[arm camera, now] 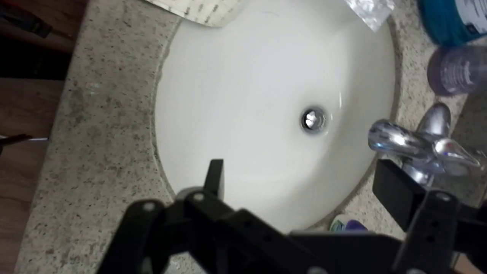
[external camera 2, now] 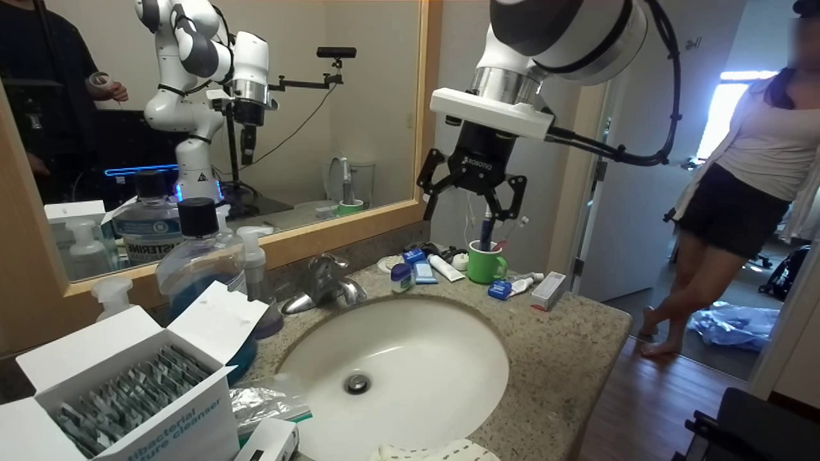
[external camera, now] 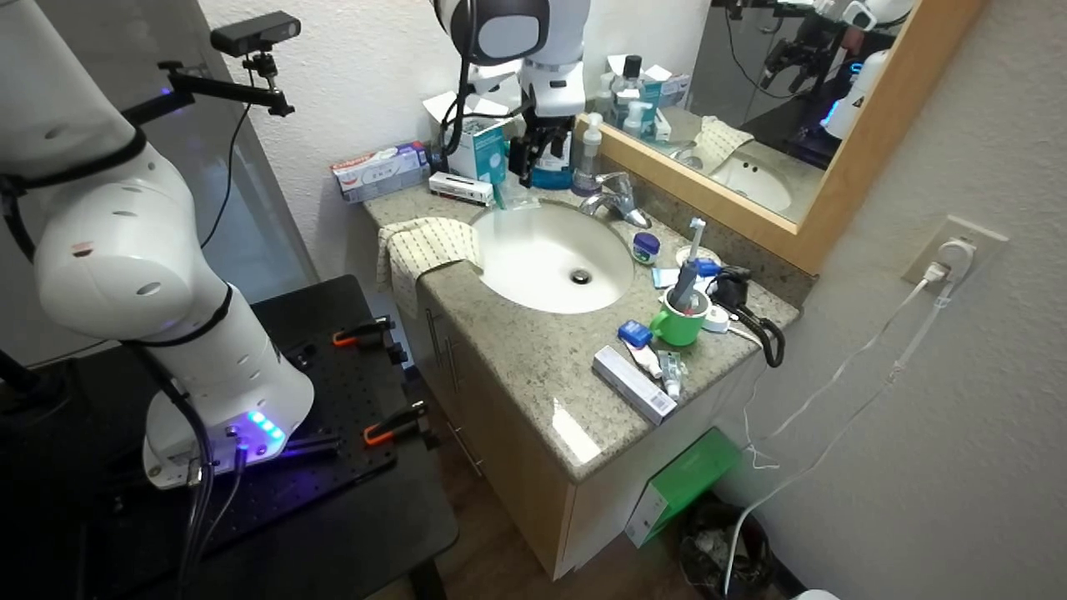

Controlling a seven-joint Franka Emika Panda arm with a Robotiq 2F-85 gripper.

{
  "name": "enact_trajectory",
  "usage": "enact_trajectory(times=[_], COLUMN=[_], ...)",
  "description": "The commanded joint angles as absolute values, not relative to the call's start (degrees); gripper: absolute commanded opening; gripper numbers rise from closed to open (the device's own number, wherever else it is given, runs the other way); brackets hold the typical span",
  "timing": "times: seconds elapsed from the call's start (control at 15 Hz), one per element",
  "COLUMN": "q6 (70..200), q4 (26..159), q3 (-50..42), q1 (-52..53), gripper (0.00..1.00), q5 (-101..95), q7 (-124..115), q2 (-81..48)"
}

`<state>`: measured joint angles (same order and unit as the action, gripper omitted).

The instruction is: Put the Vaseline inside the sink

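The Vaseline looks like a small jar with a purple-blue lid (external camera: 645,248). It stands upright on the counter beside the sink rim, near the faucet, and shows in both exterior views (external camera 2: 401,278). In the wrist view the jar (arm camera: 347,223) is mostly hidden behind my gripper's body at the bottom edge. The white oval sink (external camera: 542,258) also shows bare inside in an exterior view (external camera 2: 410,397) and in the wrist view (arm camera: 243,99). My gripper (external camera 2: 471,214) is open and empty, pointing down above the counter. In the wrist view its fingers (arm camera: 300,171) are wide apart.
The chrome faucet (arm camera: 403,140) is beside the right finger in the wrist view. A green cup with toothbrushes (external camera: 679,325), toothpaste boxes and tubes lie past the jar. Bottles (external camera 2: 205,256), an open box (external camera 2: 147,384) and a cloth (external camera: 429,246) surround the sink. A mirror (external camera 2: 275,128) backs the counter.
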<state>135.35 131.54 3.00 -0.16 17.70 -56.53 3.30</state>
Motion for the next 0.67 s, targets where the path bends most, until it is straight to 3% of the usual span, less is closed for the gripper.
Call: enact_trajectory(times=[0.0, 0.6], q6=[144.45, 150.4], q4=[130.94, 123.11], q3=[3.01, -0.84], q1=[0.08, 2.01], gripper=[1.0, 1.0], q5=[13.52, -0.96], q7=[-66.28, -79.27], q2=[0.02, -11.74])
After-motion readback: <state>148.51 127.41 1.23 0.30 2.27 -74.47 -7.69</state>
